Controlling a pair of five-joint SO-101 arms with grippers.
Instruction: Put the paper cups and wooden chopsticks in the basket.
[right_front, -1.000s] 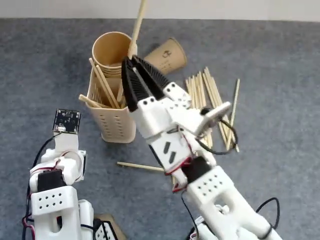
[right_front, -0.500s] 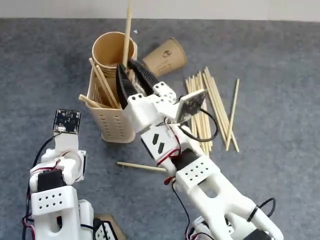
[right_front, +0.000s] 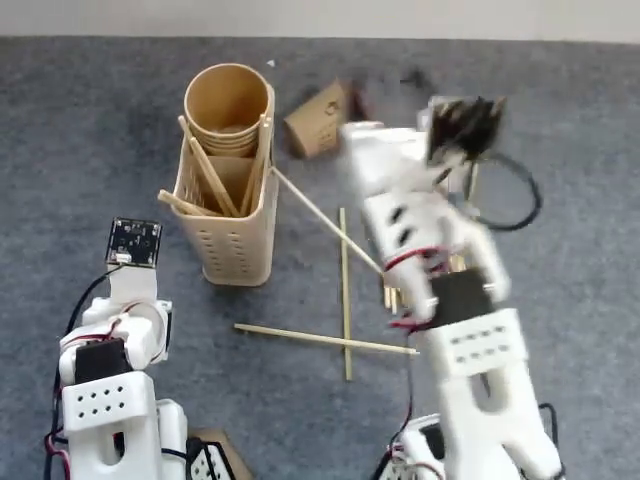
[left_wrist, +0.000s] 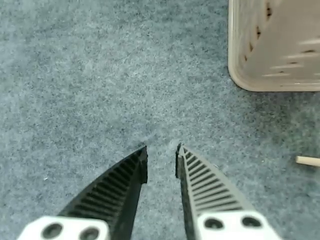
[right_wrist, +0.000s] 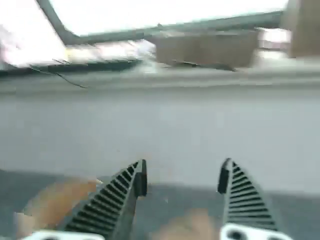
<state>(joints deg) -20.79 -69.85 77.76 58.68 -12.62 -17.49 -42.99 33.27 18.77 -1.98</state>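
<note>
**Pale wooden chopsticks (right_front: 345, 290) and a tipped brown paper cup (right_front: 318, 120) lie nearest the right arm**

The loose chopsticks rest on the grey carpet (right_front: 560, 120), between the right arm and the beige perforated plastic basket (right_front: 228, 250). One slants with its end at the basket's wall, one runs alongside the arm, and one crosses below it. The tipped cup lies just beside that arm's far end.

The right gripper (right_wrist: 182, 175) is spread wide and empty, aimed up off the table, so it would have to tilt down. The left gripper (left_wrist: 161, 150) hangs over bare carpet with its jaws a narrow gap apart, gripping nothing, the basket's corner ahead.

An upright paper cup (right_front: 228, 100) already stands in the basket. The crossed sticks have open carpet around them, while the slanted one is crowded by the basket wall.
</note>
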